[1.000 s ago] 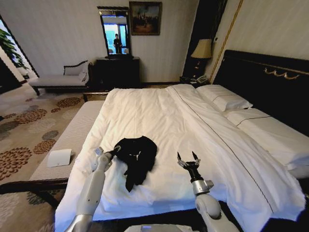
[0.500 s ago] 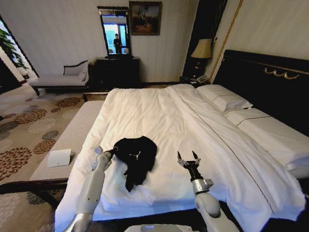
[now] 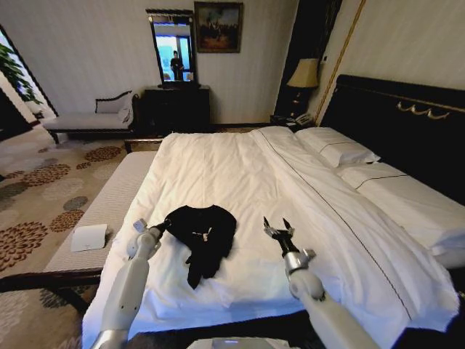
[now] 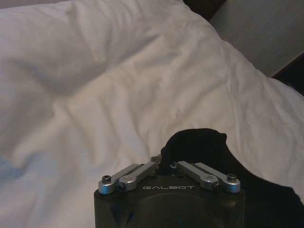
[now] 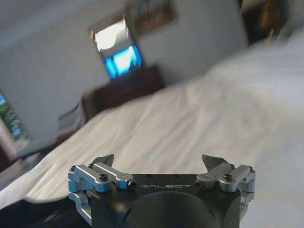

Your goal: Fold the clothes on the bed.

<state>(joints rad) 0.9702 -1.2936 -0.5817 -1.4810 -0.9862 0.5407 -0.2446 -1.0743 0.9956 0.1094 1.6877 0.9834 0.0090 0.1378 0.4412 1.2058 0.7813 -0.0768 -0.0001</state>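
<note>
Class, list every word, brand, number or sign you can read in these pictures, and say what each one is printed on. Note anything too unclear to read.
"GALBOT": on the black body of the left end effector, which is shut on the black T-shirt.
"GALBOT": on the black body of the right end effector, open over the bed.
White marks on the T-shirt: too small and crumpled to read.
No other legible text.

The black T-shirt (image 3: 202, 234) lies crumpled on the white bed (image 3: 240, 174), near the foot edge, at about 7 o'clock from the mattress centre. 1 narrow part trails toward 6 o'clock (the chest lettering cannot be read).
</note>
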